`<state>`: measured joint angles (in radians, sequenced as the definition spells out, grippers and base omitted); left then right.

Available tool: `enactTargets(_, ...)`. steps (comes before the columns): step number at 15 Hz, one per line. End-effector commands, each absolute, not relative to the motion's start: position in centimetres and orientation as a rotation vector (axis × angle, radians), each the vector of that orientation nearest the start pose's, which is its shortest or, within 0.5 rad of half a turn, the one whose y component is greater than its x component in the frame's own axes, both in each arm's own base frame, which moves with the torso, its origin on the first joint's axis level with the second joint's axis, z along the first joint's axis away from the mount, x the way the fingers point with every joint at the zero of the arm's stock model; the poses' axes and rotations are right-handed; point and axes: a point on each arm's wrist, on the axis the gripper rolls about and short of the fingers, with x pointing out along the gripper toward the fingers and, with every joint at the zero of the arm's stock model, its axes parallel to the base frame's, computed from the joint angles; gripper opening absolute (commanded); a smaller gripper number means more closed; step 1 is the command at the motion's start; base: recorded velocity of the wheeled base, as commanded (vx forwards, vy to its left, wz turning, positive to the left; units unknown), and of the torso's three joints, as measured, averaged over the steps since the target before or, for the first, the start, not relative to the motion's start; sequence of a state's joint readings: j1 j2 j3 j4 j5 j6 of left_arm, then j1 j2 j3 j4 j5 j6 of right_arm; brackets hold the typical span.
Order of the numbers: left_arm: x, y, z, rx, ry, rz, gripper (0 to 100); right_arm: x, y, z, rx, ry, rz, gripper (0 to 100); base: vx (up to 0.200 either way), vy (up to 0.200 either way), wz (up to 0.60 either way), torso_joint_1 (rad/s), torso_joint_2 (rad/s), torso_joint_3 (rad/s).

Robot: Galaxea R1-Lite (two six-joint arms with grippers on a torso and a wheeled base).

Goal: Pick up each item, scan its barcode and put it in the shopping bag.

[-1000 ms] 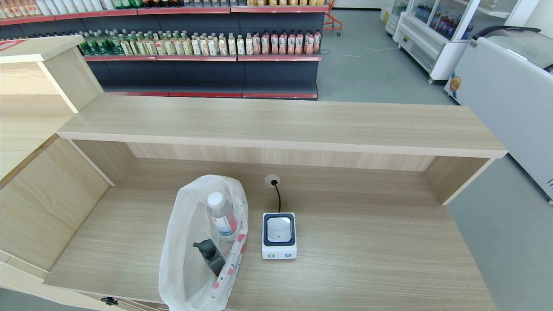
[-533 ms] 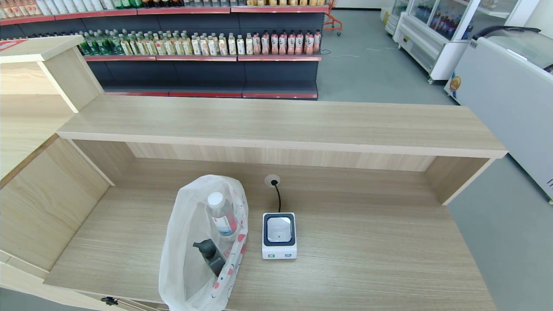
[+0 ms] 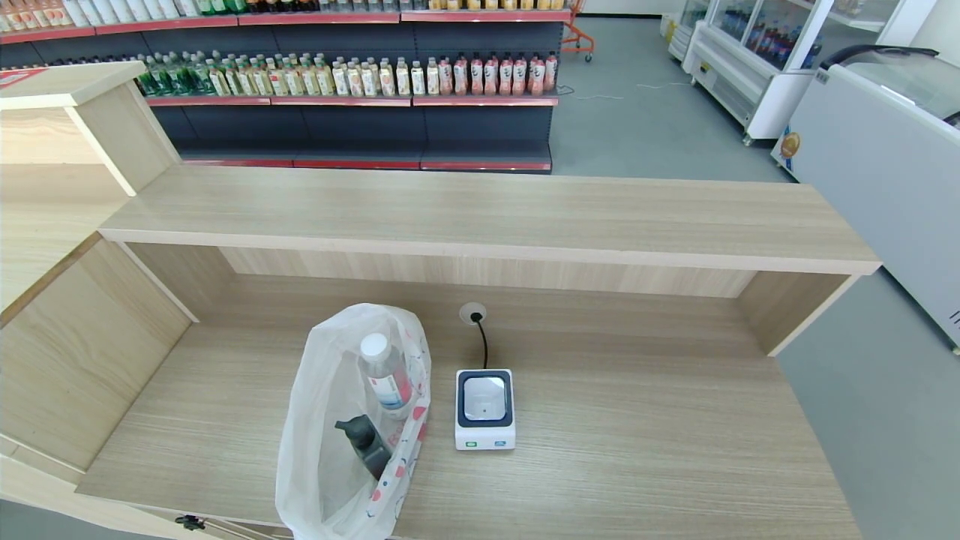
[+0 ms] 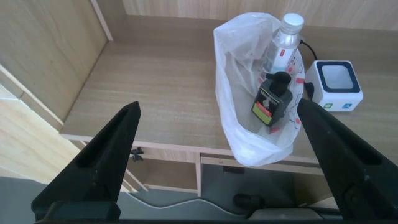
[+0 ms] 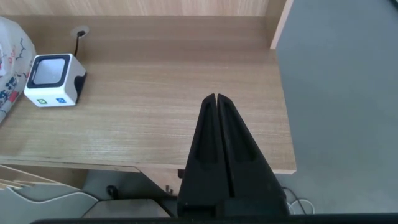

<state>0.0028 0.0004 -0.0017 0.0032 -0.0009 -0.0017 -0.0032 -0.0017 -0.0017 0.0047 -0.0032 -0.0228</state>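
A translucent white shopping bag [image 3: 345, 442] with red print stands open on the wooden counter [image 3: 637, 427]. Inside it are a clear bottle with a white cap [image 3: 384, 379] and a black bottle [image 3: 365, 442]. To its right sits the white barcode scanner [image 3: 484, 409] with a dark-framed window. In the left wrist view the bag [image 4: 239, 124], the black bottle [image 4: 272, 99] and the clear bottle [image 4: 283, 40] lie ahead of my open left gripper [image 4: 217, 134], which hovers off the counter's front edge. My right gripper [image 5: 216, 99] is shut, held over the counter's right front part, away from the scanner [image 5: 53, 79].
A raised wooden shelf [image 3: 480, 214] runs along the back of the counter, with side walls at left [image 3: 82, 352] and right [image 3: 795, 304]. A cable [image 3: 482, 337] leads from the scanner to a hole in the counter. Store shelves with bottles [image 3: 345, 75] and freezers [image 3: 885, 150] stand beyond.
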Motion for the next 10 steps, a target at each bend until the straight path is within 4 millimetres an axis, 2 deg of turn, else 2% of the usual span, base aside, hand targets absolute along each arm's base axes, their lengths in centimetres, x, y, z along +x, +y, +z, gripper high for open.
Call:
enactTargets(1,-2.29,-0.01,7.56,-0.002,0.002,0.002,100,-2.29,0.0,7.54,-0.023,0.003,-0.006,0,0.0,0.0,0.0,0.0,0.0,0.0)
enactTargets(10,-2.29,-0.01,7.56,-0.002,0.002,0.002,100,-2.29,0.0,7.54,-0.029,0.003,-0.006,0,0.0,0.0,0.0,0.0,0.0,0.0)
